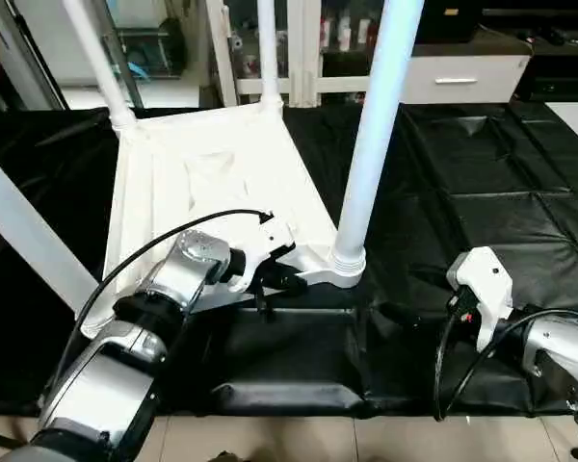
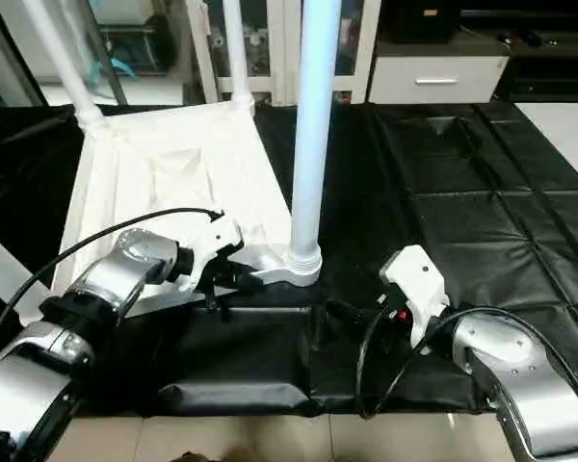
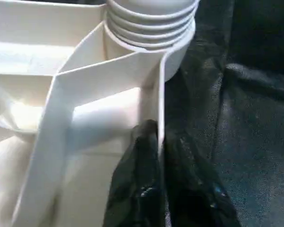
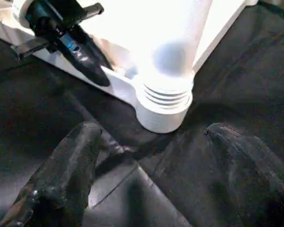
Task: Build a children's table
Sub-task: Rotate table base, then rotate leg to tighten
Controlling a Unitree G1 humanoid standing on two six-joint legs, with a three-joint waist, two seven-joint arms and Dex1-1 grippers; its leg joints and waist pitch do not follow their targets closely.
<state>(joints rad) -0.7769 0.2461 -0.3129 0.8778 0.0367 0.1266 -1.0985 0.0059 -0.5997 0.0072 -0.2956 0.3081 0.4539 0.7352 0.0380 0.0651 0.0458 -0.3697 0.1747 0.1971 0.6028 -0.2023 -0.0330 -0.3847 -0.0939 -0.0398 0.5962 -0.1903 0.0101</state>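
The left gripper [image 1: 270,279] is clenched on the near rim of the children's table [image 1: 212,183], just beside a corner socket. The right gripper [image 4: 151,175] hangs released, apart from it. The white table lies upside down on the black-covered work table [image 1: 501,192], ribbed underside up, tapered legs rising from round sockets.

A lab: black padded work table [image 1: 520,183], white drawer cabinet [image 1: 462,77] behind.
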